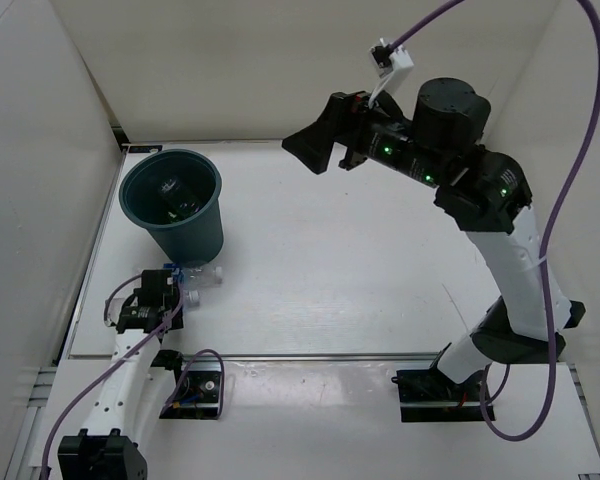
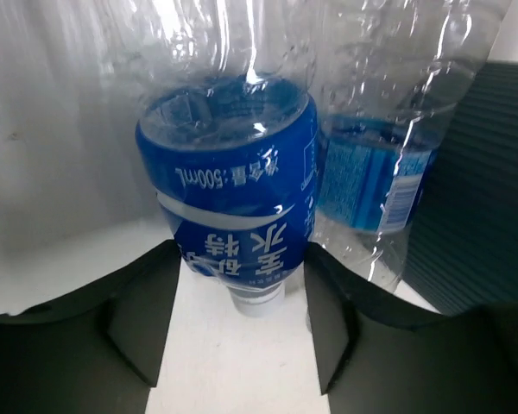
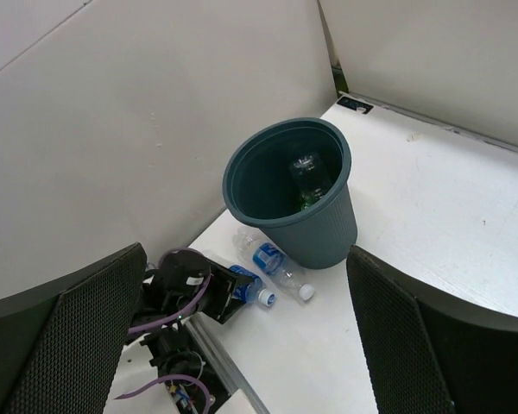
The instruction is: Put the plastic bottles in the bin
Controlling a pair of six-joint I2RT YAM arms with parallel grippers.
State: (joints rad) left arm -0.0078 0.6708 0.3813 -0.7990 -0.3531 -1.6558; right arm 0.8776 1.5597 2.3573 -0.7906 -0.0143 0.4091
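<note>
A clear bottle with a blue label (image 2: 229,198) lies on the table, cap away from the wrist camera. My left gripper (image 2: 242,259) is closing on it, a finger on each side of the label. From above, that bottle (image 1: 187,294) pokes out of the left gripper (image 1: 175,290) just in front of the bin (image 1: 195,235). A second blue-labelled bottle (image 2: 380,172) (image 3: 272,259) lies beside it against the bin's ribbed wall (image 2: 475,216). Inside the bin (image 3: 319,233) rests a clear bottle (image 3: 306,168), greenish at one (image 3: 306,203) end. My right gripper (image 1: 330,155) hangs open high over the table's back, empty.
White walls enclose the table on the left, back and right. A metal rail (image 1: 310,357) runs along the near edge by the arm bases. Purple cables (image 1: 570,200) loop from both arms.
</note>
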